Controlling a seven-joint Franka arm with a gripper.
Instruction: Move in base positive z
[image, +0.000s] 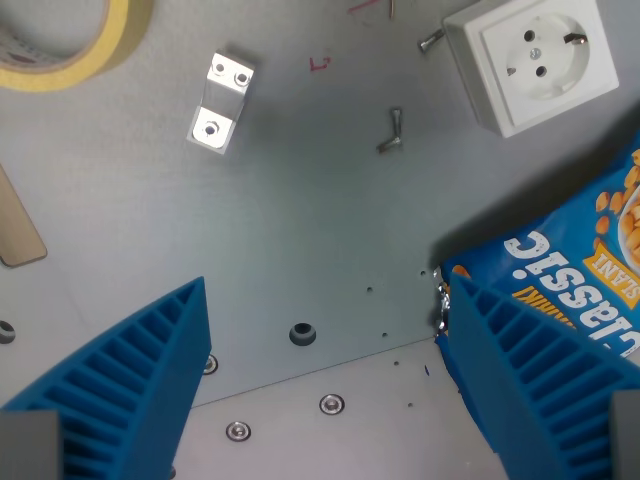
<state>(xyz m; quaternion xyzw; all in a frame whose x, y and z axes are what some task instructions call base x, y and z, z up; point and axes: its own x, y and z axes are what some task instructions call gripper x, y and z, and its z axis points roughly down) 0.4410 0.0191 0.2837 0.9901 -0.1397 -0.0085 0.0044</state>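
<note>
Two blue fingers (130, 390) spread wide, gripper (325, 385) holding nothing.
Snack bag (570, 270) at four o'clock (soft, light, crinkly) touches one finger; lifting straight up needs no grasp.

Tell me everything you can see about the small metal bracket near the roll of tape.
The metal bracket is a small piece of bright, silver-coloured metal, apparently aluminium. It looks bent into a step, with two flat ends. The upper end shows two round holes, the lower end one. It lies tilted on the grey table, in the wrist view's upper left, right of the yellow tape roll. Nothing touches it except the table.
</note>
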